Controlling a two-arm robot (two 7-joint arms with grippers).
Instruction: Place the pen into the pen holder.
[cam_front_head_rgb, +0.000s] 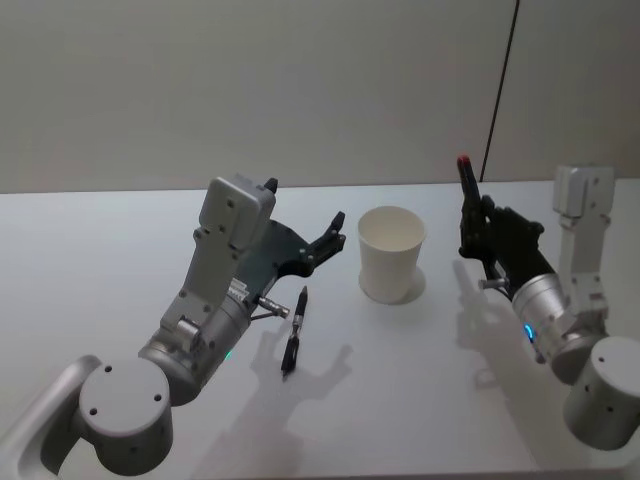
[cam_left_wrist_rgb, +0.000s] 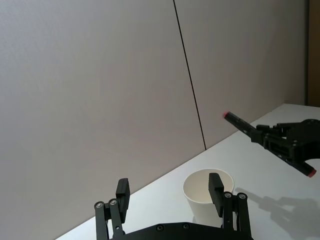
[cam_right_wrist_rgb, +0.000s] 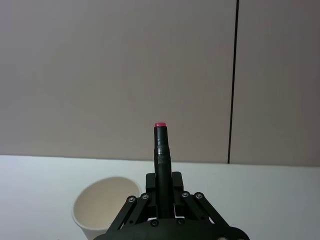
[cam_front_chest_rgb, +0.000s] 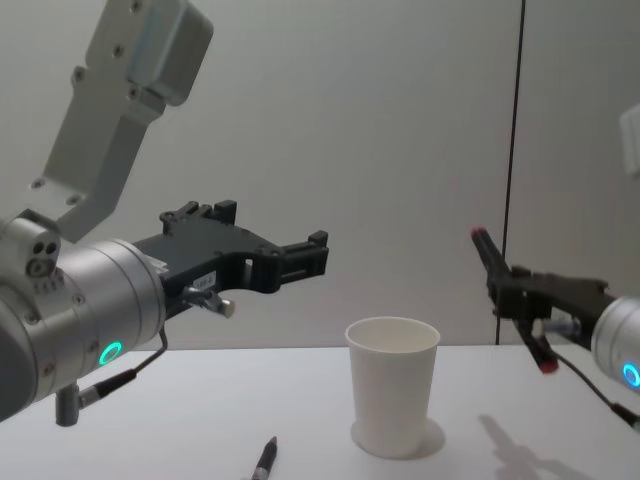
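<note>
From the head, my left pincer (cam_front_head_rgb: 328, 240) hangs wide open and empty above the counter (cam_front_head_rgb: 100, 250), just left of the pen holder (cam_front_head_rgb: 392, 252), which stands upright mid-counter. A black pen (cam_front_head_rgb: 295, 330) lies flat on the counter, nearer me than that pincer. My right pincer (cam_front_head_rgb: 482, 235), right of the holder, is clamped on a red-tipped pen (cam_front_head_rgb: 467, 185), tip up.

At my left wrist, the fingers (cam_left_wrist_rgb: 122, 194) stand well apart, with the holder beyond them.

At my right wrist, the gripped pen stands straight up between closed fingers, the holder to its left.

From the chest, my right pincer holds its pen tilted, raised off the counter and apart from the holder. The black pen's end shows on the near counter.
</note>
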